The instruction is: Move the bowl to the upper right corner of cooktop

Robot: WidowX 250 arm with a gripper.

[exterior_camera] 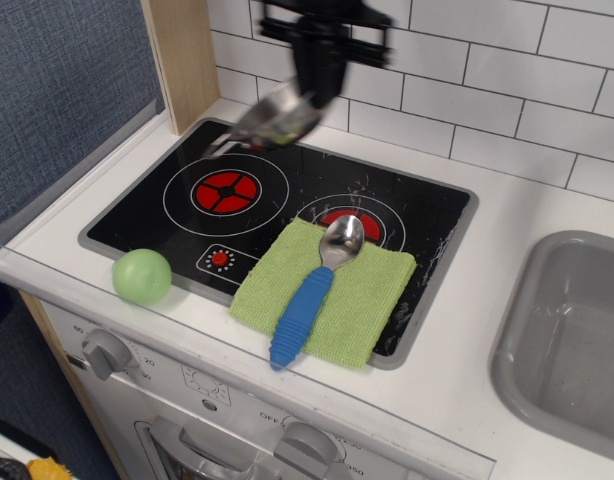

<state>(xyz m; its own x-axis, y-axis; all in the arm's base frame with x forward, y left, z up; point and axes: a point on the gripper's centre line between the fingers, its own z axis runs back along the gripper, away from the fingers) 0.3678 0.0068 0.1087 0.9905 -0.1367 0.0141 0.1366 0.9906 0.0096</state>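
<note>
Nearest me on the counter sits a green ball, then a green cloth carrying a blue-handled spoon over the front right of the cooktop; neither blocks the far right corner, which looks bare. I judge the job about half done; the bowl hangs tilted in the air above the back edge, left of centre, blurred, with the gripper jaws closed on its rim; carrying it right and setting it down remain.
</note>
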